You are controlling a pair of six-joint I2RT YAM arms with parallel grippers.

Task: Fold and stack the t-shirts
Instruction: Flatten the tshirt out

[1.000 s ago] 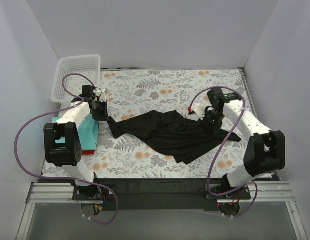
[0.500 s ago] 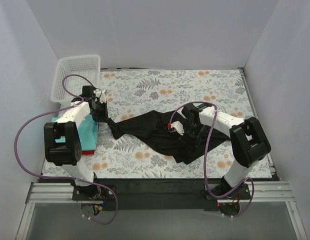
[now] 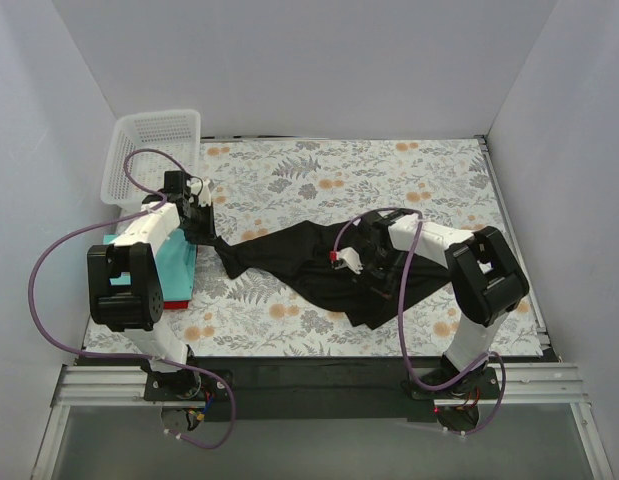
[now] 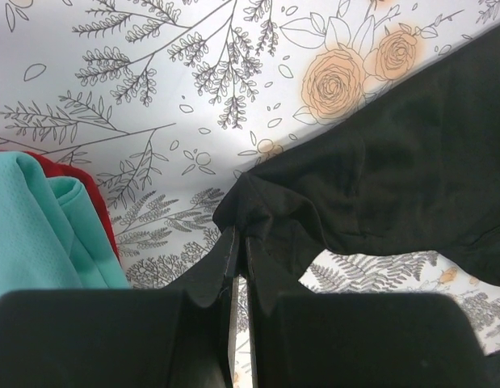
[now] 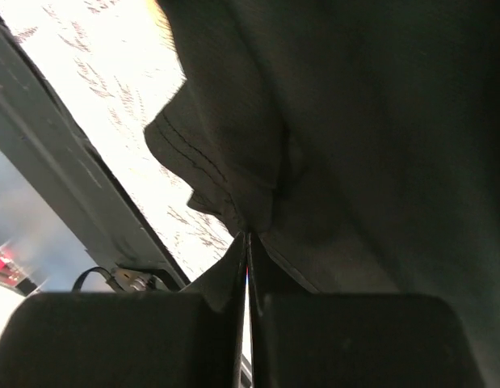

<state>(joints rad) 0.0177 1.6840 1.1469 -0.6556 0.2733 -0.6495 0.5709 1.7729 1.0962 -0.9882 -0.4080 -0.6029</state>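
The left gripper [image 4: 240, 236] pinches the black t-shirt [image 3: 307, 262] at its left corner. The right gripper [image 5: 248, 241] pinches a fold near its middle.

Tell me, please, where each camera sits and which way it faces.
Top external: above, behind the bases, facing down on the table; left arm, right arm show.
Left wrist: on that wrist, faces down past the left gripper, shut on the black t-shirt.
Right wrist: on that wrist, faces along the right gripper, shut on the same shirt.
Shared: the black t-shirt, in all three.
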